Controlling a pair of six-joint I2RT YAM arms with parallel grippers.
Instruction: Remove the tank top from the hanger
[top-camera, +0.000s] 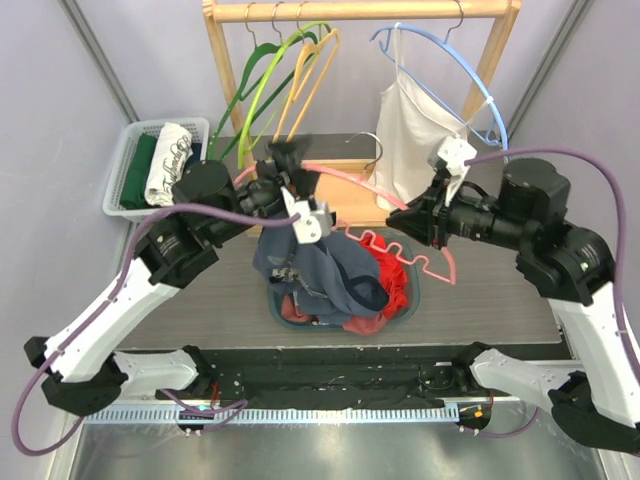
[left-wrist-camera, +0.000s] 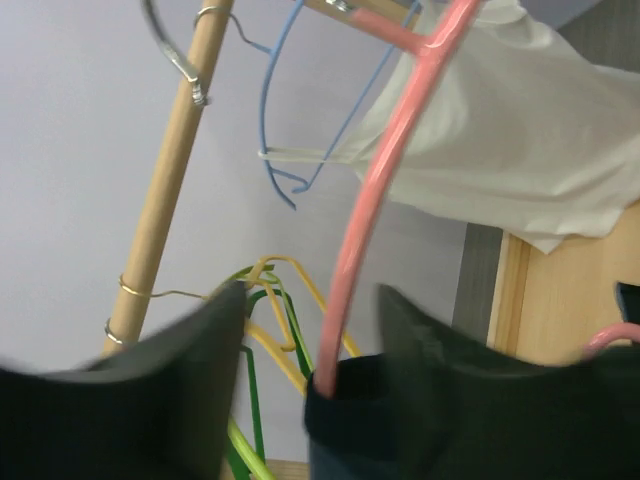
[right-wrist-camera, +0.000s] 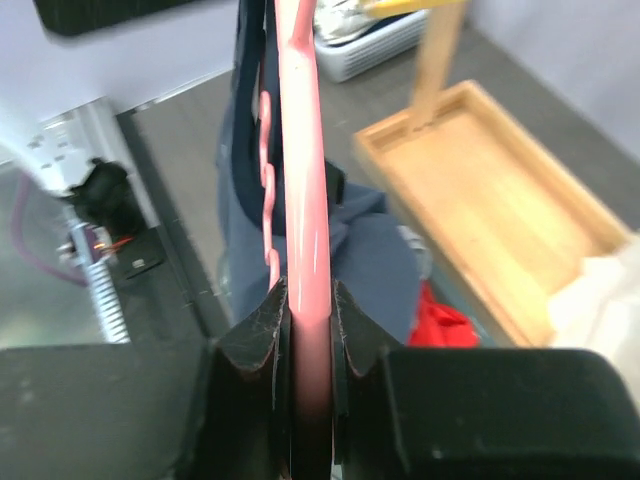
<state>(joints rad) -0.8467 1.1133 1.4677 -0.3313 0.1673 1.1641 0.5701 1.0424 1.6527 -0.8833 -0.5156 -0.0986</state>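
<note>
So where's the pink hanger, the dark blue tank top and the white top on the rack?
pink hanger (right-wrist-camera: 305, 180): right wrist view, in the right gripper.
dark blue tank top (top-camera: 330, 265): top view, middle of the cloth.
white top (top-camera: 410, 130): top view, on the blue hanger.

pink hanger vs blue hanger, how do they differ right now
The pink hanger is off the wooden rail, clamped in the right tool; the blue hanger hangs from the rail. The pink hanger carries a dark blue tank top, the blue hanger a white garment. Both hold clothing.
</note>
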